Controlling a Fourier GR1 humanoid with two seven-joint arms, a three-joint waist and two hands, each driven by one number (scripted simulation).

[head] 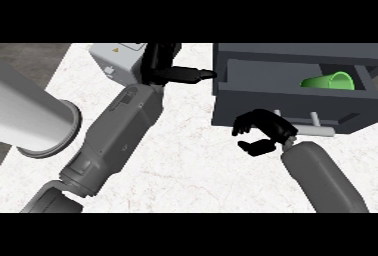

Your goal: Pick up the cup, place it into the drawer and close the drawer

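Down by the drawer [288, 107] front, the right hand [260, 131] curls its fingers on nothing, just beside the handle [314, 129]. Farther up, the left hand [173, 74] touches the drawer's left wall with straight fingers. Inside the open drawer the green cup [331, 81] lies tipped on the drawer floor.

White marbled counter [192, 170]; grey floor [29, 57] at upper left

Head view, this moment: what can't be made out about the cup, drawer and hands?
- Green cup: lying in the drawer; its base end is hidden by the drawer wall.
- Drawer handle: partly covered by the right hand.
- Left hand: contact between its fingertips and the drawer's side is unclear.
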